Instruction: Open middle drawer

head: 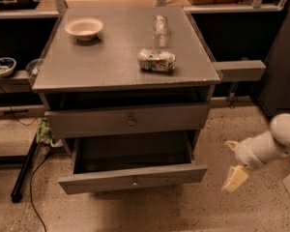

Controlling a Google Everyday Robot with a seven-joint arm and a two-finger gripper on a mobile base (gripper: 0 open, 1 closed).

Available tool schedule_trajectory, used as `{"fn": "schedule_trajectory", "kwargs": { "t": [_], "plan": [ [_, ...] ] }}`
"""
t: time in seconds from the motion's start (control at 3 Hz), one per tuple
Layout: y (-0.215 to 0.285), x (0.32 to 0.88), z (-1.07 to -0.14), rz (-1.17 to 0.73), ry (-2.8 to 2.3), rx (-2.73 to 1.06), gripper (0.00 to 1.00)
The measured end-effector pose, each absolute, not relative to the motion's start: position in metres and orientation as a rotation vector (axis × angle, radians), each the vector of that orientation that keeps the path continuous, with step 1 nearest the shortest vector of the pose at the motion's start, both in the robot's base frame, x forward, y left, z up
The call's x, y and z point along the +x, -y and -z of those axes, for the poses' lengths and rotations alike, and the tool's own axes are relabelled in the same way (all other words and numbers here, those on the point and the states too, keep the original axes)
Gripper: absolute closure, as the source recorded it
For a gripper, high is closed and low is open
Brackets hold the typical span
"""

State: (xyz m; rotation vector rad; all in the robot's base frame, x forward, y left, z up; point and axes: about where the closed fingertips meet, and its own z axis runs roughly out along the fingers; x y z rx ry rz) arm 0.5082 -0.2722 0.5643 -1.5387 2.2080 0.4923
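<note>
Your gripper (232, 161) hangs on the right of the scene, low over the speckled floor (193, 211), at the end of the white arm (275, 143) that comes in from the right edge. Its two fingers (235, 178) stand apart with nothing between them, so the claw is spread and holds nothing. It touches no part of the furniture: it sits just off the right end of the middle drawer (111, 180), near it but clear of it.

That drawer stands pulled out toward you from the grey cabinet (53, 83), its plain front low in the view with the small knob (134, 181) at the centre and the dark inside showing behind it. Above it the upper drawer (96, 122) sits further in, its own knob (131, 121) in the middle.

On the cabinet's top you have a pale bowl (84, 28) at the far left, a clear bottle (159, 25) at the far right, and a green-and-white drink can nearer, right of centre.

To the left, a second bowl (2, 65) rests on a dark side shelf, and a black pole (24, 170) and a cable (34, 197) lie on the floor beside the cabinet
</note>
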Motion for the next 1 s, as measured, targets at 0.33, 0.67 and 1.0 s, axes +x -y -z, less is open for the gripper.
{"fn": "schedule_trajectory", "kwargs": {
  "t": [0.33, 0.67, 1.0],
  "plan": [
    [0.369, 0.462, -0.590, -0.370, -2.327, -1.246, 0.00],
    [0.462, 0.401, -0.602, -0.299, -2.380, -0.930, 0.00],
    [0.488, 0.377, -0.605, -0.275, -2.395, -0.841, 0.00]
  ]
}}
